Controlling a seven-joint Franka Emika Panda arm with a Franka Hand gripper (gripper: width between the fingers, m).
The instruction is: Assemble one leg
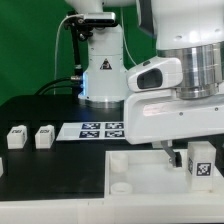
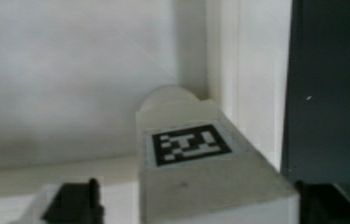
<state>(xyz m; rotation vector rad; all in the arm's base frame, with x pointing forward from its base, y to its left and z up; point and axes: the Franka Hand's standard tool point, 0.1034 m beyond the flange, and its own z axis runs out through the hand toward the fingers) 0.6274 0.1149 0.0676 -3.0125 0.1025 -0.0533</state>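
A leg (image 2: 198, 165), a white block post with a black-and-white tag on its face, lies between my gripper (image 2: 200, 205) fingers in the wrist view. The dark fingers (image 2: 69, 200) stand on either side of it. A gap shows on one side, and the other finger is close to the leg's edge. In the exterior view the same leg (image 1: 200, 162) stands upright at the right end of the large white panel (image 1: 140, 170), just beside my gripper (image 1: 172, 155), which hangs low over the panel. The gripper is open.
Two more legs (image 1: 15, 137) (image 1: 43, 136) lie on the black table at the exterior view's left. The marker board (image 1: 100, 129) lies behind the panel. The robot base (image 1: 100, 75) stands at the back. A round socket (image 1: 120, 185) shows in the panel.
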